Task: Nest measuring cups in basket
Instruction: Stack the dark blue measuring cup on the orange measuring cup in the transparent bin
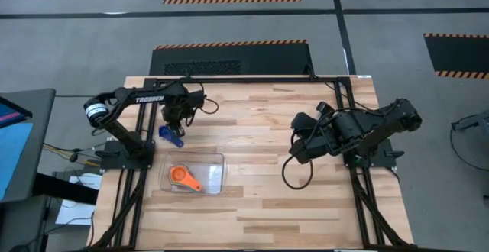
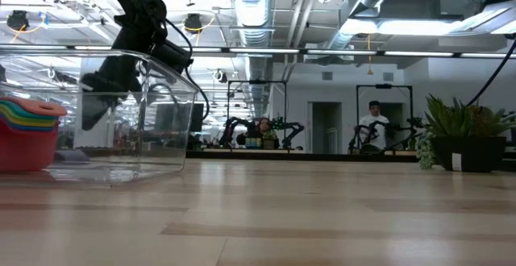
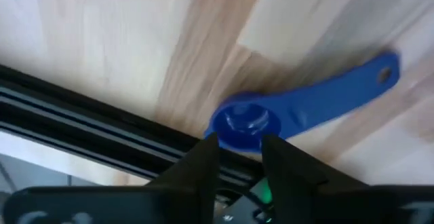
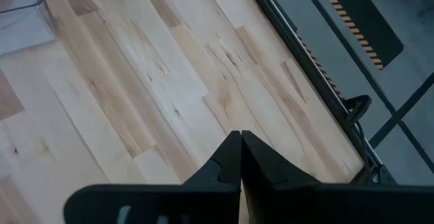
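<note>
While the small round blue plastic measuring cup (image 3: 243,123) with its long flat handle lies on the pale wooden table (image 1: 290,206), close to the dark frame rail at the table's left edge, the left gripper (image 3: 239,142) hangs right over it with its two dark fingers spread a little and the bowl just ahead of the gap between them, which looks like a line-up for pinching the bowl's rim; whether the tips already touch the plastic cannot be told. From above, this blue cup (image 1: 171,135) sits just beyond the clear rectangular plastic basket (image 1: 215,177), apart from it, so it seems to be the last piece waiting to join the set. Inside the basket an orange cup (image 1: 182,175) tops a nested stack, and the low view shows red, orange, yellow, green and blue rims (image 2: 29,113) layered one in another, cut off by the picture's edge, so their count is unclear. The right gripper (image 4: 241,157) waits well apart over bare wood on the table's right side, its fingers pressed together and holding nothing. A leafy green potted plant (image 2: 465,129) stands at the far right in the low view.
</note>
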`<state>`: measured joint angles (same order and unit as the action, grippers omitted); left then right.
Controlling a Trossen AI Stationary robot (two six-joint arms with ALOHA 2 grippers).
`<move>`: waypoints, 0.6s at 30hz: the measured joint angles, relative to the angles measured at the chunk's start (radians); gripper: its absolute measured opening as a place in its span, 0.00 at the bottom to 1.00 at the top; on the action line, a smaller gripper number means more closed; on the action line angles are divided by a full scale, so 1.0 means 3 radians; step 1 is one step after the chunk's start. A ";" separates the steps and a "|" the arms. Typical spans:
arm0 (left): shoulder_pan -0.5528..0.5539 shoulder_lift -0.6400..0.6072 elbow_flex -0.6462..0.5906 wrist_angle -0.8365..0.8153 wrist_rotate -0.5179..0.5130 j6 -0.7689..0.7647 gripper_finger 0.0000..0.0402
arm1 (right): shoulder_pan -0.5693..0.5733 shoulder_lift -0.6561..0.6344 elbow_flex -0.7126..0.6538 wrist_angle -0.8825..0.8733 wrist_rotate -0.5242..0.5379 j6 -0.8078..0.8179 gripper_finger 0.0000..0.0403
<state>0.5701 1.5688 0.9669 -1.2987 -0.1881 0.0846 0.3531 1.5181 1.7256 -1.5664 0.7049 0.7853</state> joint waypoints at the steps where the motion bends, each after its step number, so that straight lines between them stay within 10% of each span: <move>1: 0.0000 -0.0001 -0.0033 -0.0009 -0.0011 0.0083 0.27 | 0.0002 0.0000 0.0000 -0.0006 -0.0004 0.0001 0.06; 18: 0.0025 0.0010 -0.0598 0.0493 -0.0408 0.0616 0.49 | 0.0156 0.0000 0.0000 -0.0012 -0.0006 0.0035 0.06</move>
<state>0.5777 1.5719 0.7874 -1.1508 -0.3105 0.2693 0.3998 1.5181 1.7256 -1.5700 0.7033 0.7957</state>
